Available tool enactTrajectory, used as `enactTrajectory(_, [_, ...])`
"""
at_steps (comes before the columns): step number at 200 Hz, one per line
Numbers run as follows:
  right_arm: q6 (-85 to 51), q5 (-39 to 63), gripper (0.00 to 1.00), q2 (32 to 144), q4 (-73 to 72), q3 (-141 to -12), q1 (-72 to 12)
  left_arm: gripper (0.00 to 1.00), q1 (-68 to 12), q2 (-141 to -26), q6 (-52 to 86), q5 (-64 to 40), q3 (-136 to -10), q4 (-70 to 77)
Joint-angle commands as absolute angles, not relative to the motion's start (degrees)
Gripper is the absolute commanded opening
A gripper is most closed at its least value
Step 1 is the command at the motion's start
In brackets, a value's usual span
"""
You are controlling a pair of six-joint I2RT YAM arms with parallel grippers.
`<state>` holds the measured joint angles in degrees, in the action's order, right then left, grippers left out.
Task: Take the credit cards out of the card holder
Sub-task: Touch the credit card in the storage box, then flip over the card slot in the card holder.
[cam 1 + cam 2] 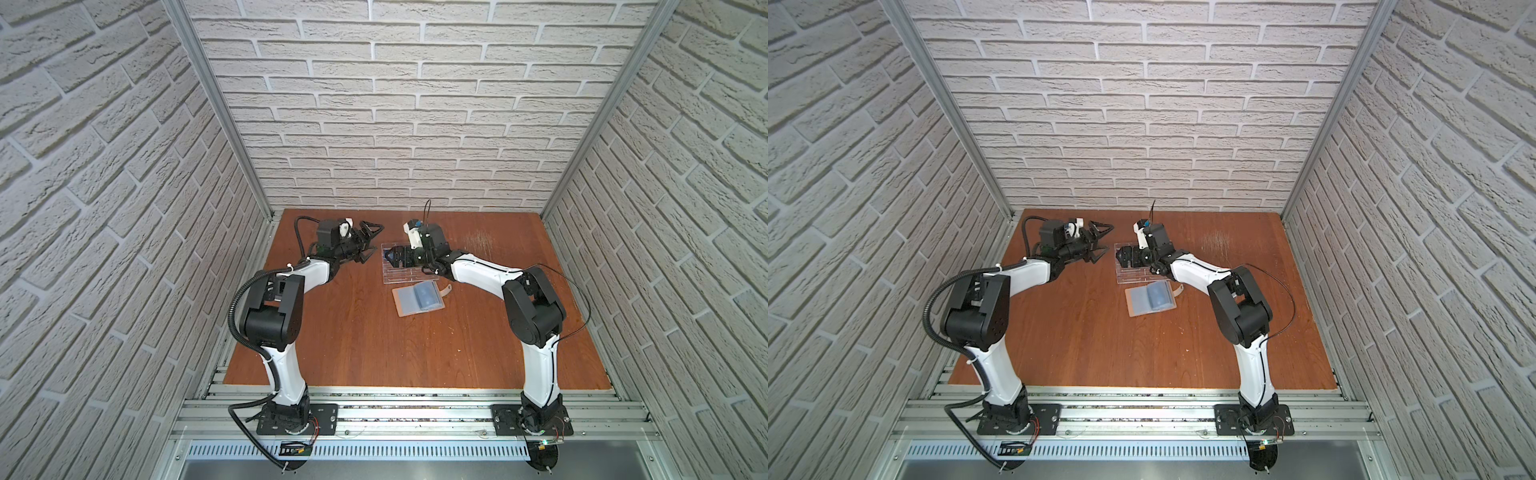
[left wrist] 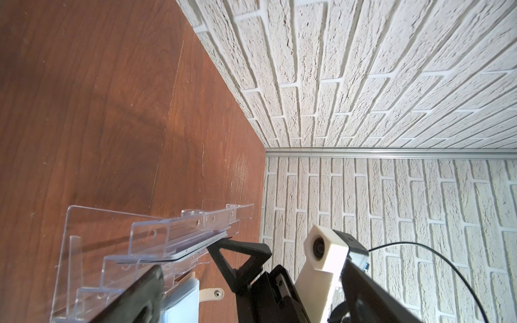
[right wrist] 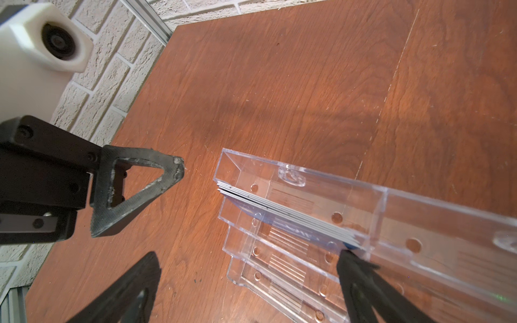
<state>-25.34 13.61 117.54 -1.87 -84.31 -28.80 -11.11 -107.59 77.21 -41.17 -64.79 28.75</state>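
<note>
Both top views show the tan card holder lying open on the wooden table, just beside a clear plastic rack. Right gripper, jaws spread wide, hovers over credit cards stacked in the rack. Left gripper, likewise spread, grasps nothing.

Table: reddish wood-grain board, smooth, low sheen, fine pale scratches.
Walls: off-white brick-pattern cladding, rough, matt.
Rails: bare silvery metal, ribbed.
Arm shells: white plastic, smooth, glossy.
Left gripper: black plastic; fingers matt, grainy, scuffed grey at the edges.
Rack: clear hard plastic, glossy.
Cards: thin stiff plastic, smooth, pale edges.
Card holder: tan leather-like cover, matt; clear plastic sleeves, shiny.
Strap: tan, matt, with a small metal snap.
</note>
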Motion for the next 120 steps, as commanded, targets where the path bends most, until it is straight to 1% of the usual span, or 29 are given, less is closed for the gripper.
enactTrajectory(1, [-26.0,14.37,0.99,113.79,-4.5,-82.47,-29.36,0.98,-10.68,-107.11,76.69,-41.79,-63.99,31.93])
enactTrajectory(40, [-25.24,12.41,1.0,103.23,-3.41,-74.93,-29.36,0.98,-10.82,-102.4,74.6,-40.66,-61.14,28.3])
enactTrajectory(68, [-24.68,10.21,1.0,95.8,1.14,-67.92,-29.14,0.98,-12.23,-97.23,73.1,-38.91,-57.58,24.66])
enactTrajectory(91, [-24.77,9.0,1.0,90.55,6.66,-62.56,-29.0,0.98,-16.01,-93.62,71.52,-36.12,-55.81,21.46])
enactTrajectory(120, [-26.1,10.53,1.0,85.59,5.91,-53.31,-28.92,0.98,-21.95,-92.18,72.59,-32.07,-53.4,21.32])
